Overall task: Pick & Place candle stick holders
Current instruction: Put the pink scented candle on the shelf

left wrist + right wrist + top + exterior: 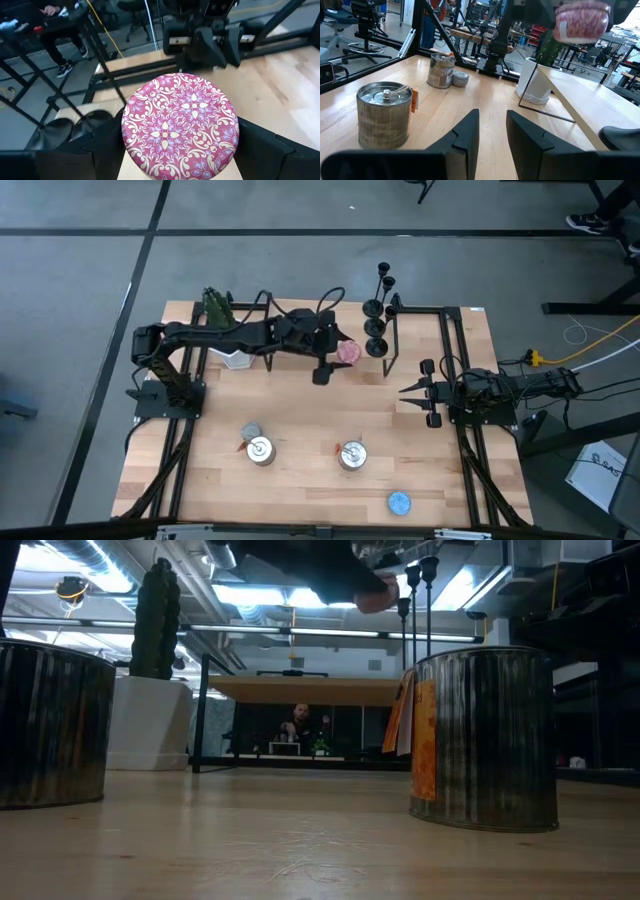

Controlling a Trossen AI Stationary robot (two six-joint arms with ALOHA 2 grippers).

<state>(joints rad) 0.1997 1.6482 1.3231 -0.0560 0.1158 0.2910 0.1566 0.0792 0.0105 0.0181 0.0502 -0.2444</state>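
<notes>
Wooden table (300, 420), and on its far side a raised shelf (400, 340) where the candle stick holders (378, 320) stand in a row – black bases, thin stems, cup tops, none lifted yet. My left gripper (335, 358) hangs above that shelf, near its front edge, its jaws pinching a round patterned tin (180, 125), pink-and-cream lid filling the left wrist view. That tin is no part of the job as I read it; I'd judge it has to be set down on bare wood before either arm can take a holder. Done well: lower it level, clear of the shelf edge, release only on contact. The right gripper (425, 392) waits at the right rail, fingers slightly parted with nothing between them. In the way – the holders crowd together, stems slender and tippy by the look. Elsewhere: two silver tins (260, 450), a small blue disc (399, 502), a white-potted cactus (215, 308).
</notes>
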